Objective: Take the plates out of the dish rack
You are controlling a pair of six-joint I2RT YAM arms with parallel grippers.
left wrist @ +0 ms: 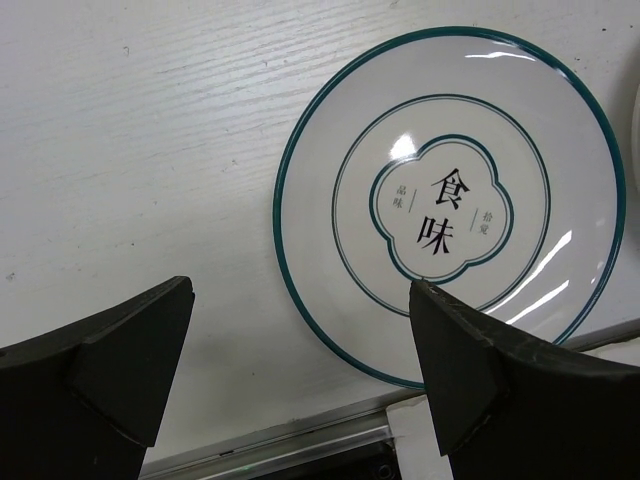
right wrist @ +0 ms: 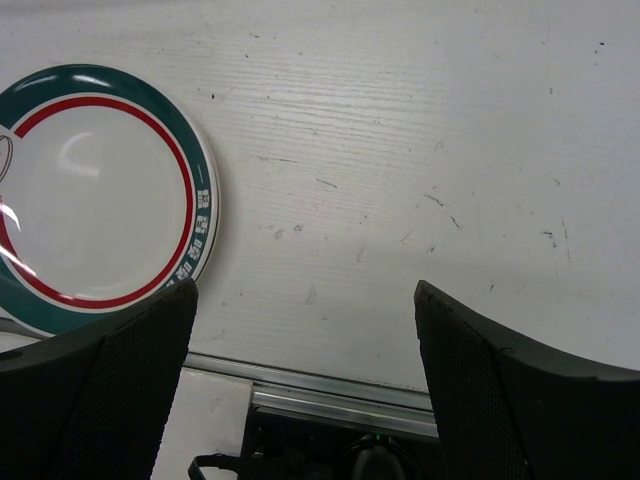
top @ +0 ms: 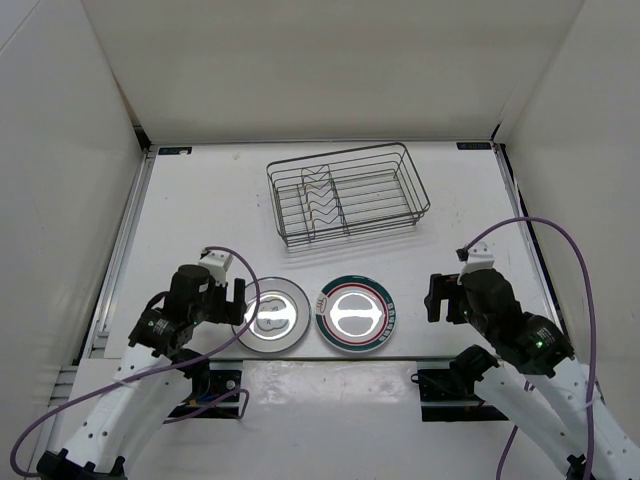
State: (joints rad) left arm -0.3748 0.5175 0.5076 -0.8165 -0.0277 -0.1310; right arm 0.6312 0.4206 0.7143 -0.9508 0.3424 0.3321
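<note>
The wire dish rack (top: 345,195) stands at the back middle of the table with only its wavy dividers inside. Both plates lie flat near the front edge. The grey-rimmed plate (top: 270,315) is on the left; in the left wrist view it (left wrist: 450,200) is white with thin teal rings and black characters. The white plate with teal rim and red ring (top: 355,313) is to its right and also shows in the right wrist view (right wrist: 90,200). My left gripper (top: 232,292) (left wrist: 300,295) is open and empty just left of the grey-rimmed plate. My right gripper (top: 438,297) (right wrist: 305,290) is open and empty, right of the teal-rimmed plate.
White walls close in the table on the left, back and right. A metal rail (right wrist: 380,390) runs along the front edge. Purple cables (top: 560,240) loop from both wrists.
</note>
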